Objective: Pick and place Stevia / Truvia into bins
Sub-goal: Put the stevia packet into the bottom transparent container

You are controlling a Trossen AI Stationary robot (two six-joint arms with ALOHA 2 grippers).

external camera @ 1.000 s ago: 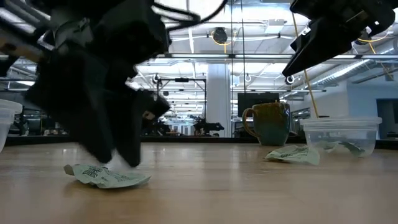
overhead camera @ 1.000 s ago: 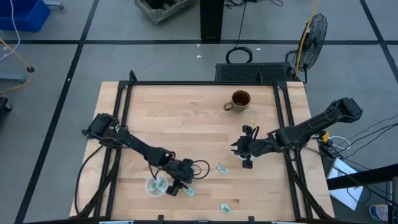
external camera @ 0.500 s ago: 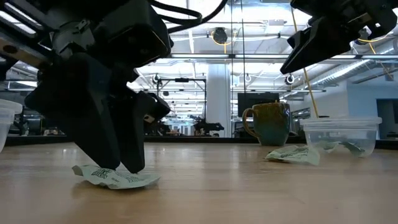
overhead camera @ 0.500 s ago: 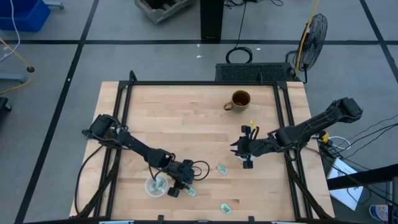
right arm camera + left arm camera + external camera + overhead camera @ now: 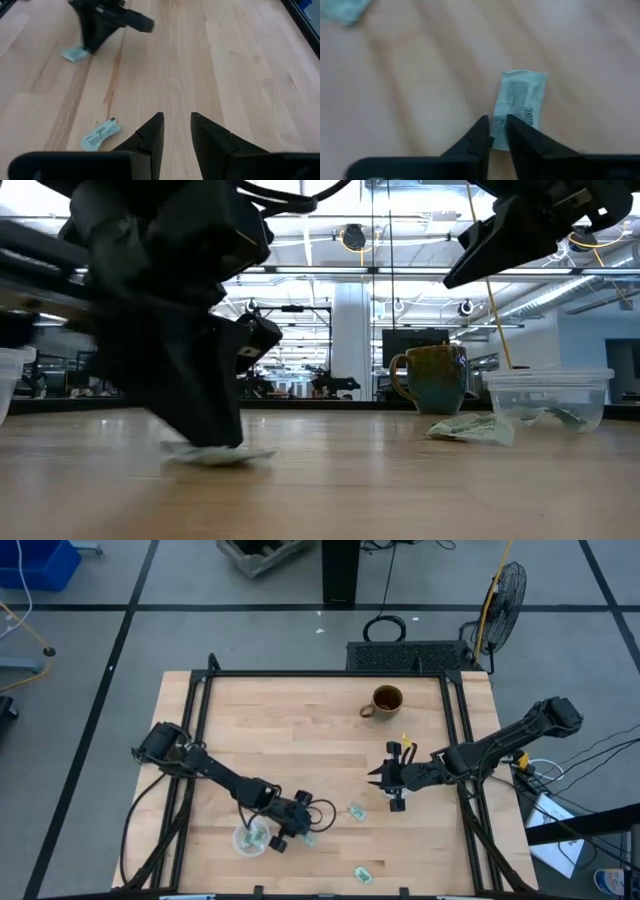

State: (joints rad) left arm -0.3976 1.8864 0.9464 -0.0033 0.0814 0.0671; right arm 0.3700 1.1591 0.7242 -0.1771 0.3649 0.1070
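Left wrist view shows a packet (image 5: 519, 107), a pale green-white paper rectangle with dark print too blurred to read, lying flat on the bench (image 5: 420, 100). The left end effector (image 5: 494, 131) has its fingers pressed almost together on the packet's near edge, pinching it. Another packet (image 5: 345, 10) sits at the upper left corner of that frame.

From above, the pinched packet (image 5: 308, 838) is at the lower centre of the frame, just right of a cup (image 5: 250, 838) that holds packets. A second loose packet (image 5: 355, 810) lies to the right, and a third (image 5: 362, 873) lies near the bottom edge.

At bench height, the pinched packet (image 5: 215, 453) rests flat under the dark left end effector (image 5: 215, 435). At right, a crumpled packet (image 5: 470, 428) with unreadable green print leans by the second cup (image 5: 548, 398), which also contains packets. A brown mug (image 5: 432, 378) stands behind.

The right end effector (image 5: 384, 780) hangs right of centre above the bench, its fingers (image 5: 150, 132) spread slightly, holding nothing.
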